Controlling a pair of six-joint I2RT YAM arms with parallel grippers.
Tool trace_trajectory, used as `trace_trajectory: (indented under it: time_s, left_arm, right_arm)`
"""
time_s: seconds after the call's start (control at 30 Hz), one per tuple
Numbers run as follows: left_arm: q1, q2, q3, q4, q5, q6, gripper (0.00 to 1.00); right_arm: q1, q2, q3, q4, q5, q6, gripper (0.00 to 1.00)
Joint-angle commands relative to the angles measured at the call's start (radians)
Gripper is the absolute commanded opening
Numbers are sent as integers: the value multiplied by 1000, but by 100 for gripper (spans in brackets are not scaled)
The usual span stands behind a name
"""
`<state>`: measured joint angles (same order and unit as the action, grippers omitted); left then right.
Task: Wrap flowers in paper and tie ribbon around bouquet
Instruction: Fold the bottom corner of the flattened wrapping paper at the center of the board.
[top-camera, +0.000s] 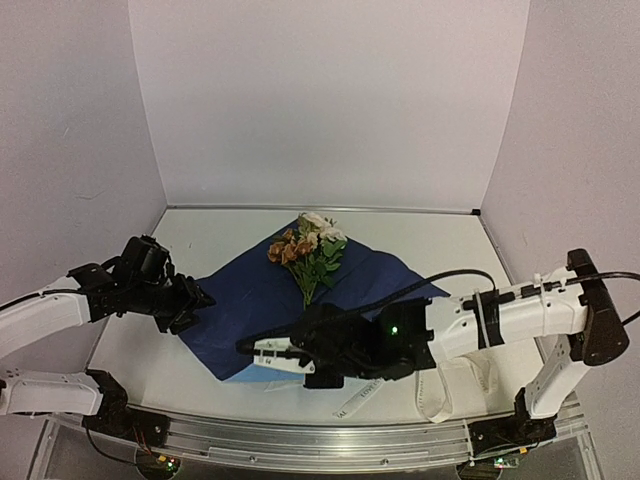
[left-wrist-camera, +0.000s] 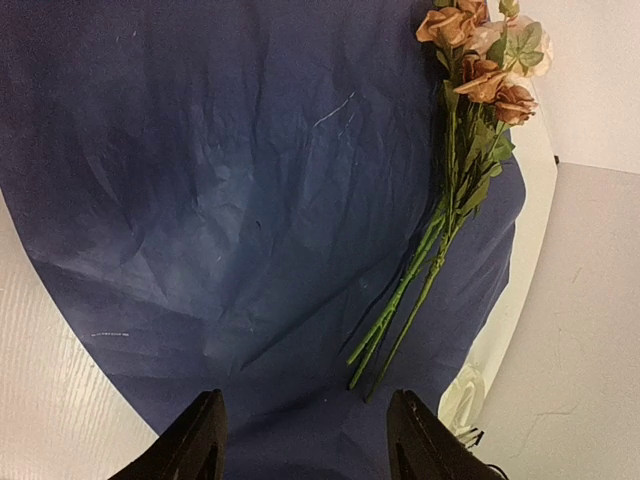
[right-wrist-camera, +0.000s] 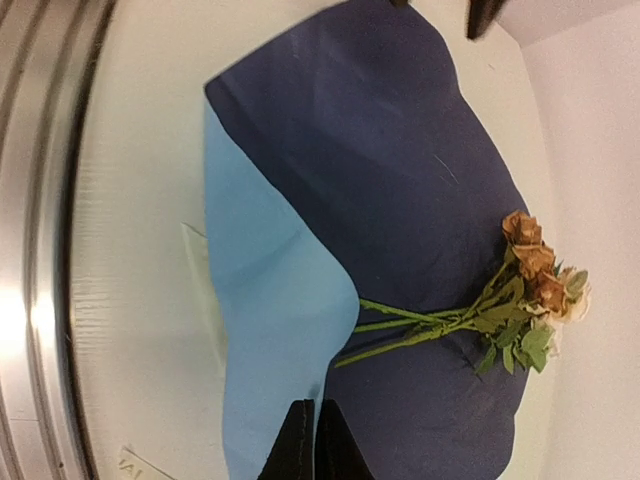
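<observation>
Left gripper (left-wrist-camera: 310, 445) - fingers (left-wrist-camera: 203, 440) spread, nothing between them, over an edge of the large thin paper sheet (left-wrist-camera: 220, 200), dark-blue face up on the white table (top-camera: 130, 350). Small bunch of cream, peach and rust flowers with long green stems (left-wrist-camera: 455, 180) lies ahead and right of those fingers, on the sheet. Right gripper (right-wrist-camera: 315, 435) - fingers pressed together at the edge of the sheet's turned-up light-blue flap; can't tell if paper is caught. Narrow cream printed ribbon (top-camera: 352, 403) lies nearer the robot than the right fingers
</observation>
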<state>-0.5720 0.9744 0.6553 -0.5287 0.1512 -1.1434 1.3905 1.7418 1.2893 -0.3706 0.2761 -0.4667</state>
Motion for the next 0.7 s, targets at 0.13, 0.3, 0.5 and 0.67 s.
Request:
trace_trajectory:
  time_s: [0.13, 0.3, 0.5, 0.67]
  left_arm:
    - [7, 66, 121, -3, -42, 147, 53]
    - [7, 125, 167, 19, -25, 206, 51]
    - [21, 219, 193, 76, 35, 249, 48]
    - [28, 293, 221, 100, 76, 284, 46]
  right_arm:
    - [-193, 165, 250, -152, -124, 99, 0]
    - [-283, 286, 387, -162, -141, 141, 0]
    - [-361, 437, 539, -166, -142, 181, 0]
    - [-424, 514, 625, -166, -142, 229, 0]
